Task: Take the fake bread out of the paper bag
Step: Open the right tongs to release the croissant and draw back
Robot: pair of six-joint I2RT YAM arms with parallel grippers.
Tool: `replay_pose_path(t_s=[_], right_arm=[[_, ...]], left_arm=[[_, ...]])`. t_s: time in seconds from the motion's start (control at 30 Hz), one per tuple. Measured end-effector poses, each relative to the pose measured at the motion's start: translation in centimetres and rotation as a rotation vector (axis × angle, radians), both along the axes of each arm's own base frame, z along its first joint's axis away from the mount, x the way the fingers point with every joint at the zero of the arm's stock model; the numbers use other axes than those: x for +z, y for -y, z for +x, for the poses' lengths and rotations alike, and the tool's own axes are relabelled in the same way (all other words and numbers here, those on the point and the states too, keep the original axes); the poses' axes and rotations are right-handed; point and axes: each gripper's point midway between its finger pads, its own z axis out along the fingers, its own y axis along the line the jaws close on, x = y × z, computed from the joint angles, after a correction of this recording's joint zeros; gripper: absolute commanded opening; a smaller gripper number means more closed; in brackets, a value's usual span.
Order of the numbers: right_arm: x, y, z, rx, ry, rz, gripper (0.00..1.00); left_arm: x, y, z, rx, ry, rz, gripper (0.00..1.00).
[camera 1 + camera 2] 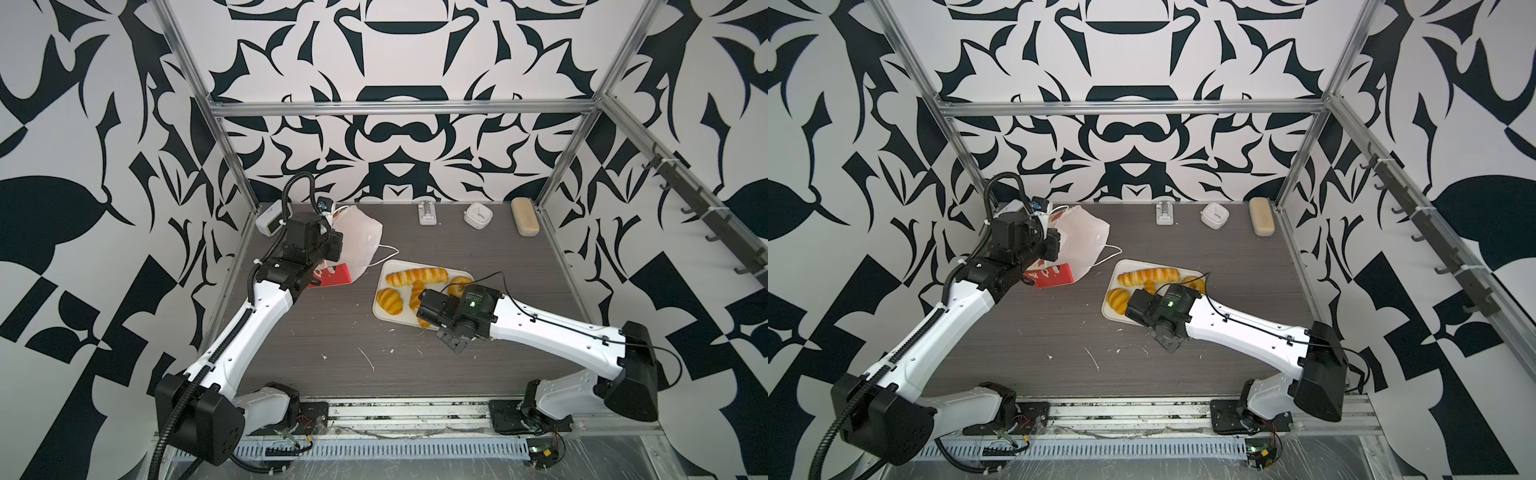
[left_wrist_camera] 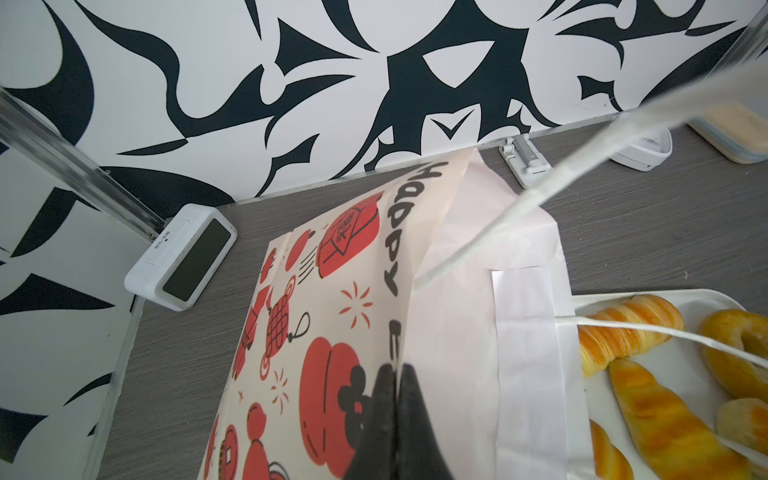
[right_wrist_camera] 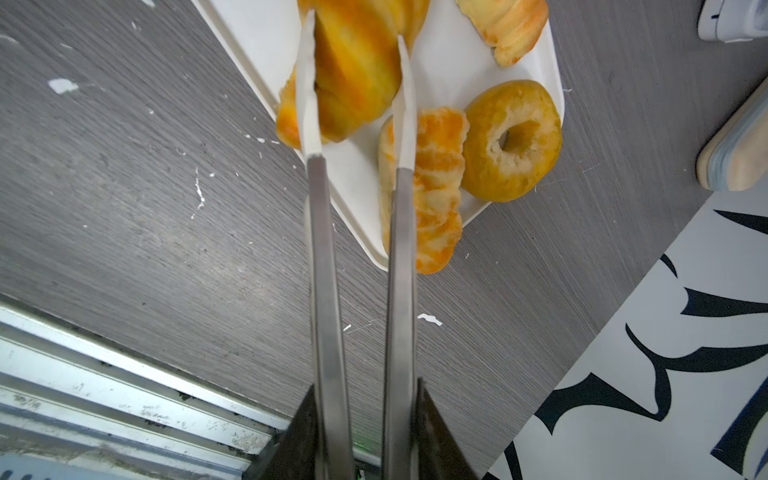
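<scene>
Paper is what my left pincer (image 2: 392, 415) has: it is clenched on the rim of the paper bag (image 2: 345, 291), propping it open at the far left corner of the bench (image 1: 311, 386), mouth turned toward the tray (image 3: 357, 187) mid-bench. What shows of the bag's white inside in both top views is bare. Its bottom I cannot see.

My right pincer (image 3: 365, 386) grasps a pair of metal tongs (image 3: 322, 249). Their white tips stand on either side of a croissant (image 3: 357, 70) that pokes a little past the tray's rim. Whether they squeeze it or only flank it, I cannot tell. Of the toy bread, the loaf (image 1: 417, 275), the bagel (image 3: 511, 141) and the twisted pastry (image 3: 428, 195) lie on the tray too, the twisted pastry hanging over the near corner. A fifth piece I cannot pick out for sure behind my own wrist.

So I judge this the picking-up step, early in the job. Next I need to squeeze the tongs until both tips grip the croissant, then lift straight up, since a sideways drag would likely tip it off the rim. After that the croissant goes into the bag, and the tongs must steer clear of its loose cord handles (image 2: 532, 197).
</scene>
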Motion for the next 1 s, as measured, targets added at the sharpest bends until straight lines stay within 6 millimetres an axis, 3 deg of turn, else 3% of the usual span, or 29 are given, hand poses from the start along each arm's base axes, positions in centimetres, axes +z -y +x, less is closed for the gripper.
replay_pose_path(t_s=[0.23,0.5,0.63,0.77,1.0], right_arm=[[1.0,-0.2,0.3,-0.020,0.025,0.073,0.45],[4.4,0.5,0.9,-0.085,0.100,0.270,0.40],[6.5,2.1,1.7,-0.164,0.172,0.362,0.36],[7.7,4.4,2.8,-0.272,0.250,0.410,0.36],[5.7,8.2,4.8,-0.457,0.274,0.371,0.36]], left_arm=[[0.0,0.1,0.0,-0.004,-0.002,-0.006,0.00],[0.1,0.6,-0.1,-0.016,-0.009,-0.040,0.00],[1.1,1.1,0.0,-0.023,-0.007,-0.087,0.00],[3.3,1.7,0.1,-0.030,0.013,-0.162,0.00],[7.1,2.5,-0.1,-0.033,0.034,-0.303,0.00]])
